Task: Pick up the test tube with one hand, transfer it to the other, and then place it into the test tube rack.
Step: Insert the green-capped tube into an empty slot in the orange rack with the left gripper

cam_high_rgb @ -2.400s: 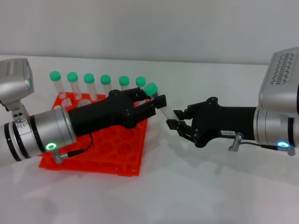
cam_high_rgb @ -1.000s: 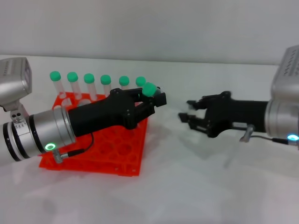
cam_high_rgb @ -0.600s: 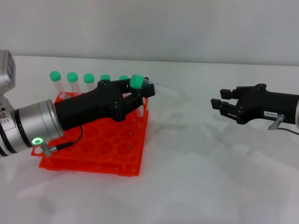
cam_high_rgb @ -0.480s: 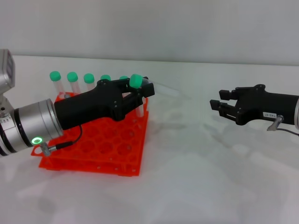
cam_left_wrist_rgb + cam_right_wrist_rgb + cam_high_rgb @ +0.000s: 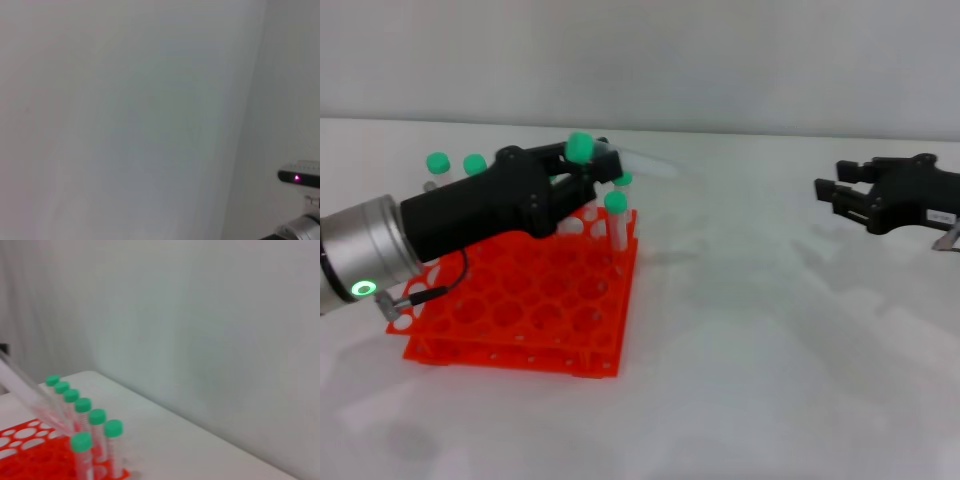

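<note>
Tubes with green caps (image 5: 616,221) stand in the bright orange-red plastic rack (image 5: 520,310), while above its 12 o'clock edge the black left gripper (image 5: 592,172) pinches a small clear green-capped test tube (image 5: 620,160); the black right gripper (image 5: 842,193), fingers spread, is still moving away at 3 o'clock.

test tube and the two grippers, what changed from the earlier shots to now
The left gripper took the test tube from the right gripper, then drew back and lifted it over the test tube rack. The tube now lies nearly level, tip pointing away. The right gripper let go and withdrew to the right, open. Rack and racked tubes stayed put.
</note>
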